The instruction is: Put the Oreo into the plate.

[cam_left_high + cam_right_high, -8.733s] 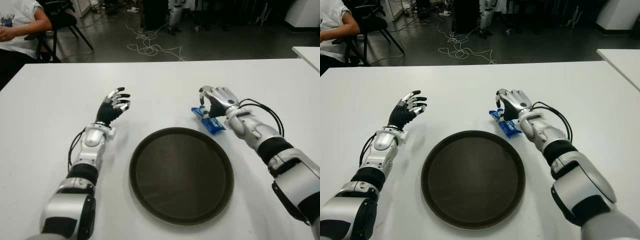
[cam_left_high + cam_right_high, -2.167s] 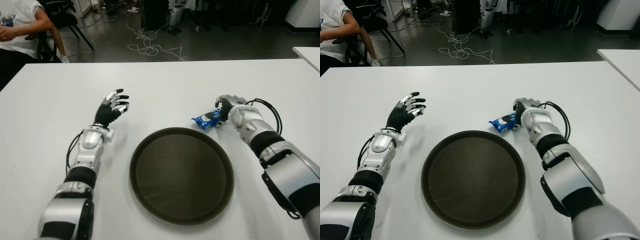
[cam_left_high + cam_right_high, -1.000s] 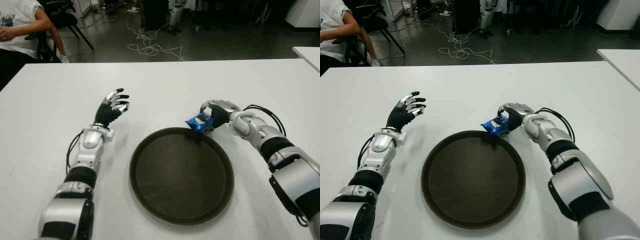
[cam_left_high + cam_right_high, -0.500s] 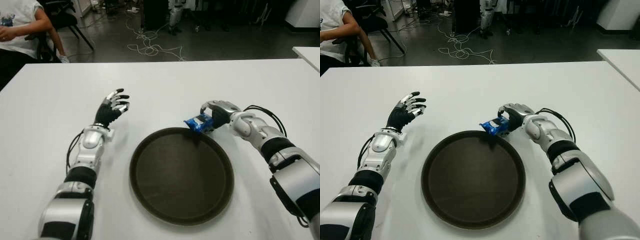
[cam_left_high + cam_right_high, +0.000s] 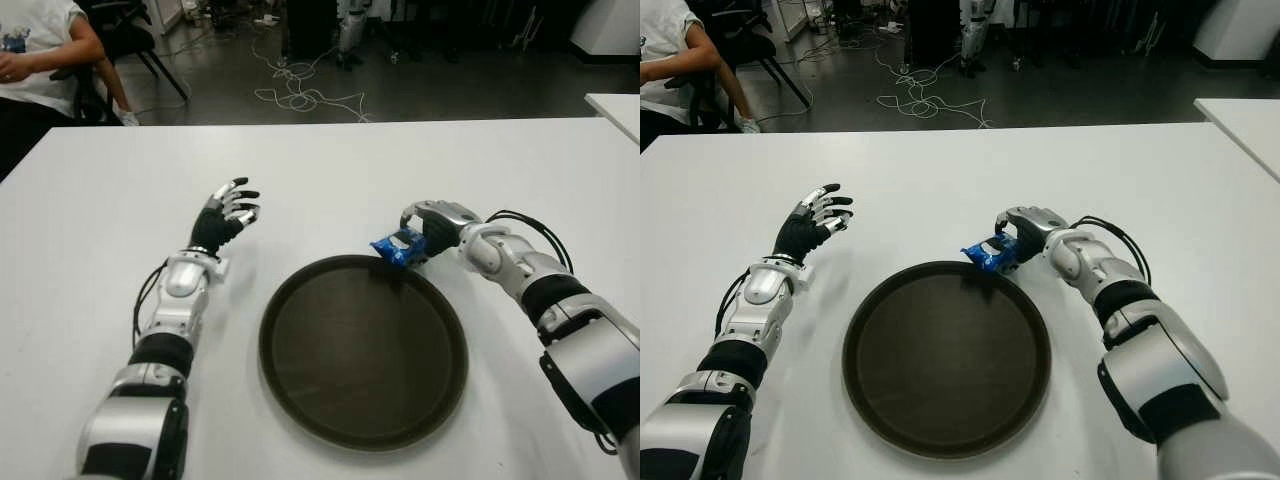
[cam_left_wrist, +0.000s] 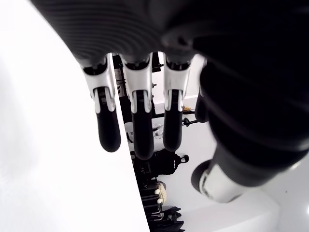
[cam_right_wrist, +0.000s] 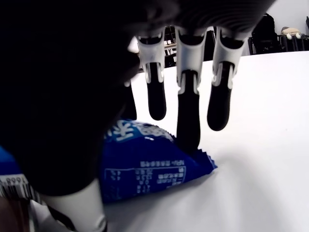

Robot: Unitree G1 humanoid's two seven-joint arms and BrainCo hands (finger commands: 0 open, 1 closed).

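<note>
The Oreo (image 5: 398,247) is a small blue packet held at the far rim of the round dark plate (image 5: 300,400), which lies on the white table (image 5: 330,160). My right hand (image 5: 428,228) is shut on the packet from its right side. In the right wrist view the blue packet (image 7: 149,169) sits under the curled fingers (image 7: 188,111), one fingertip pressing on it. My left hand (image 5: 228,208) shows to the left of the plate with its fingers spread, holding nothing.
A person (image 5: 35,50) sits beyond the table's far left corner beside a chair (image 5: 130,40). Cables (image 5: 300,90) lie on the floor behind the table. Another white table's corner (image 5: 615,105) shows at the far right.
My right hand closed on the packet on the table behind the plate and carried it left to the plate's far rim. In the last second it has barely moved.
</note>
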